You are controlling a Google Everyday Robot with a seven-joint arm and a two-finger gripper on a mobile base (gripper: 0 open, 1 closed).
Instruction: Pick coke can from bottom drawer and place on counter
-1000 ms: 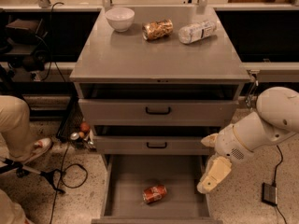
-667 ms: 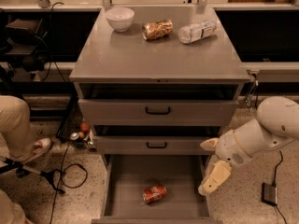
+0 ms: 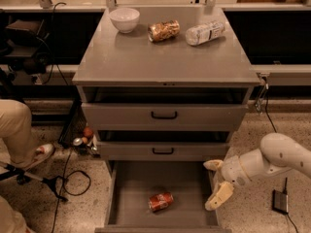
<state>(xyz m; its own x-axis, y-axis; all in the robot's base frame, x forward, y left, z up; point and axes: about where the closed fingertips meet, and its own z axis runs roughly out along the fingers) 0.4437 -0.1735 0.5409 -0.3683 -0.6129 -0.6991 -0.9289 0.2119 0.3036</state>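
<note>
The coke can (image 3: 161, 201), red with silver ends, lies on its side on the floor of the bottom drawer (image 3: 141, 181), which is pulled out. My gripper (image 3: 215, 181) is at the drawer's right edge, to the right of the can and apart from it. Its cream fingers (image 3: 219, 196) are spread open and hold nothing. The counter (image 3: 165, 57) is the grey cabinet top above.
On the counter's far side stand a white bowl (image 3: 124, 19), a tan can on its side (image 3: 164, 30) and a clear bottle (image 3: 204, 32). The two upper drawers with black handles (image 3: 164, 115) are slightly open. A person's leg (image 3: 17, 130) and cables are at the left. A small black box (image 3: 281, 201) lies on the floor at the right.
My arm has dropped lower, and the gripper has sunk well down beside the drawer's right edge. The can has not moved.
</note>
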